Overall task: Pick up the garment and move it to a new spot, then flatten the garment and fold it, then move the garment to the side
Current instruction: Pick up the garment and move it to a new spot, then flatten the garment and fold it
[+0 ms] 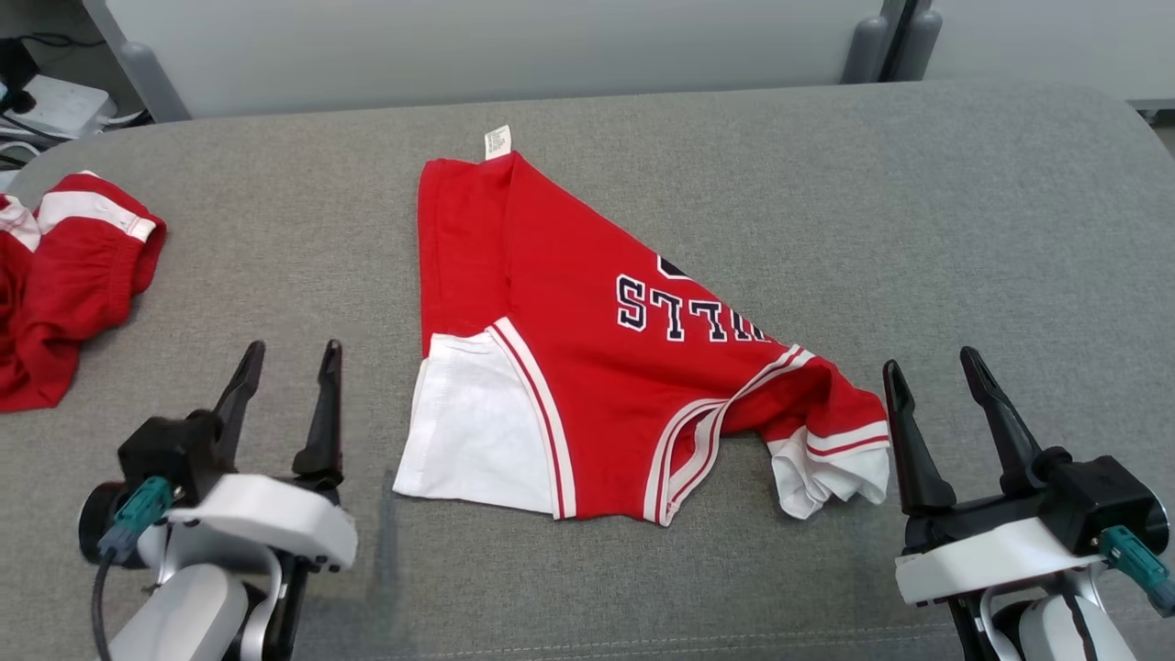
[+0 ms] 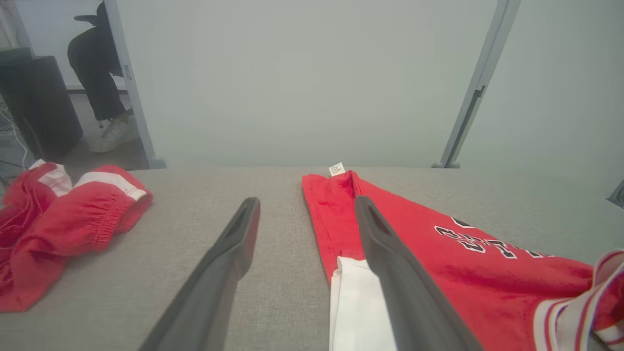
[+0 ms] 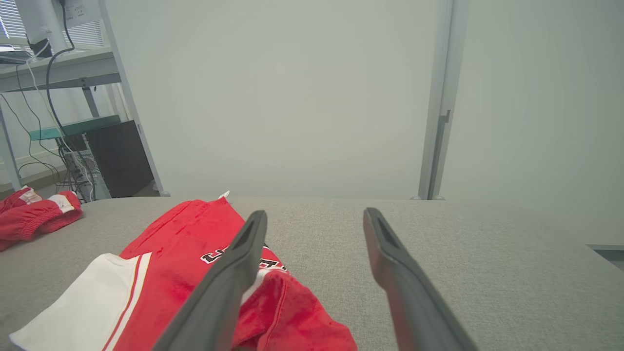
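A red jersey (image 1: pixel 587 349) with white sleeves, striped trim and dark lettering lies folded over on itself in the middle of the grey table (image 1: pixel 964 229); a white label sticks out at its far corner. It also fills the right of the left wrist view as the jersey (image 2: pixel 438 263), and the lower left of the right wrist view as the jersey (image 3: pixel 175 263). My left gripper (image 1: pixel 291 356) hovers open just left of the jersey's white sleeve, holding nothing. My right gripper (image 1: pixel 932 367) hovers open just right of the bunched sleeve, also with nothing in it.
A second red garment (image 1: pixel 64 275) with white bands lies crumpled at the table's left edge. Pale wall panels stand behind the table. A person's legs (image 2: pixel 100 78) show beyond the left panel, and a desk with cables (image 3: pixel 53 87) stands at the far left.
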{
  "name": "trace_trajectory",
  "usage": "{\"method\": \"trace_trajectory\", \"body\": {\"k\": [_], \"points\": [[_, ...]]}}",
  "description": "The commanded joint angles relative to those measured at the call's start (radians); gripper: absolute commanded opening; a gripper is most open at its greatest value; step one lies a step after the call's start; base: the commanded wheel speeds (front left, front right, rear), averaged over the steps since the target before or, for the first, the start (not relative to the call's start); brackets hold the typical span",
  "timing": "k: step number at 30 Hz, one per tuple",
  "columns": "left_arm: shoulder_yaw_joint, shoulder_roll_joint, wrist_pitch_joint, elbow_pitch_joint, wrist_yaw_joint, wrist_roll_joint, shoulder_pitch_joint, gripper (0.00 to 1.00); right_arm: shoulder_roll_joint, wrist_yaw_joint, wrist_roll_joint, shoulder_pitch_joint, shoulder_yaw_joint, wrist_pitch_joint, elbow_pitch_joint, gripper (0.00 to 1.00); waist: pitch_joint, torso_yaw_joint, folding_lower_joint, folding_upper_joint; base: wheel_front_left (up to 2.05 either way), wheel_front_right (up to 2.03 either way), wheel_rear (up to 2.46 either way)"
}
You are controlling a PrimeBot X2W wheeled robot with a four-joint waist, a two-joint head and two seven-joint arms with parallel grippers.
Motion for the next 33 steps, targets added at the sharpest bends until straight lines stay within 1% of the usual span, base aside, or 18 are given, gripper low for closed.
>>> {"method": "trace_trajectory", "body": {"k": [1,2,5,8,12,15,19,23,33], "points": [[0.068,0.040,-0.013,-0.037,0.012,-0.002,0.001,1.00,-0.008,0.007,-0.014,0.001,0.016,-0.011,-0.021,1.00,-0.015,0.011,0.0000,-0.0001,0.00,0.00,0.00],[0.068,0.040,-0.013,-0.037,0.012,-0.002,0.001,1.00,-0.008,0.007,-0.014,0.001,0.016,-0.011,-0.021,1.00,-0.015,0.011,0.0000,-0.0001,0.00,0.00,0.00],[0.121,0.048,-0.017,-0.061,0.021,0.005,0.070,1.00,-0.011,0.007,-0.016,0.023,0.015,-0.011,-0.020,1.00,-0.035,0.020,0.0000,-0.0001,0.00,0.00,0.00],[0.175,0.040,-0.018,-0.086,0.020,0.025,0.132,1.00,-0.012,0.007,-0.020,0.046,0.016,-0.011,-0.020,1.00,-0.053,0.024,0.0000,-0.0001,0.00,0.00,0.00],[0.228,0.015,-0.018,-0.103,-0.010,0.059,0.200,1.00,-0.011,0.007,-0.023,0.076,0.016,-0.011,-0.022,1.00,-0.070,0.024,0.0000,-0.0001,0.00,0.00,0.00],[0.255,-0.012,-0.018,-0.091,-0.036,0.077,0.242,1.00,-0.010,0.007,-0.023,0.094,0.021,-0.011,-0.022,1.00,-0.084,0.017,0.0000,-0.0001,0.00,0.00,0.00],[0.287,-0.048,-0.018,-0.080,-0.058,0.104,0.283,1.00,-0.009,0.007,-0.022,0.114,0.022,-0.011,-0.021,1.00,-0.100,0.010,0.0000,-0.0001,0.00,0.00,0.00],[0.302,-0.074,-0.018,-0.062,-0.079,0.117,0.301,1.00,-0.006,0.007,-0.021,0.125,0.021,-0.011,-0.021,1.00,-0.110,0.006,0.0000,-0.0001,0.00,0.00,0.00],[0.291,-0.101,-0.018,-0.020,-0.109,0.129,0.285,1.00,-0.001,0.007,-0.019,0.120,0.024,-0.011,-0.021,1.00,-0.110,0.003,0.0000,-0.0001,0.00,0.00,0.00]]}}
